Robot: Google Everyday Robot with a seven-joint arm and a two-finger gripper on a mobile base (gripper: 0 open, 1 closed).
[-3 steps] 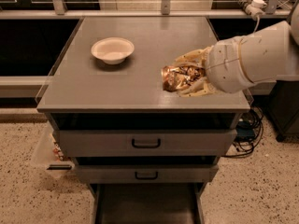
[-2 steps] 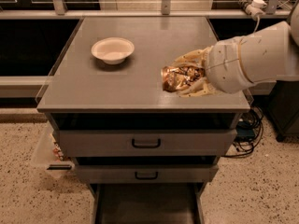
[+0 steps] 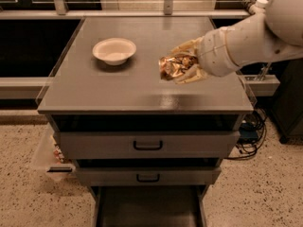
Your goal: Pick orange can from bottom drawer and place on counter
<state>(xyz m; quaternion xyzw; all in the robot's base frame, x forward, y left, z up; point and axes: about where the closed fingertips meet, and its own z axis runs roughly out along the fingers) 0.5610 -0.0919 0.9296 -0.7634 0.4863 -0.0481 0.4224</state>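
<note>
My gripper (image 3: 179,65) reaches in from the right over the right half of the counter (image 3: 128,86). Its pale fingers (image 3: 188,47) are closed around the orange can (image 3: 171,66), a shiny orange-copper can held tilted on its side a little above the grey surface. The bottom drawer (image 3: 147,213) stands pulled open at the foot of the cabinet, its dark floor bare as far as it shows.
A white bowl (image 3: 114,50) sits on the counter's left half. Two grey drawer fronts with black handles (image 3: 147,146) are below the top. A clear plastic bin (image 3: 49,155) hangs at the cabinet's left side. Cables (image 3: 248,136) lie on the floor at the right.
The gripper with the orange can has shifted slightly over the counter. The bowl and drawers have not moved.
</note>
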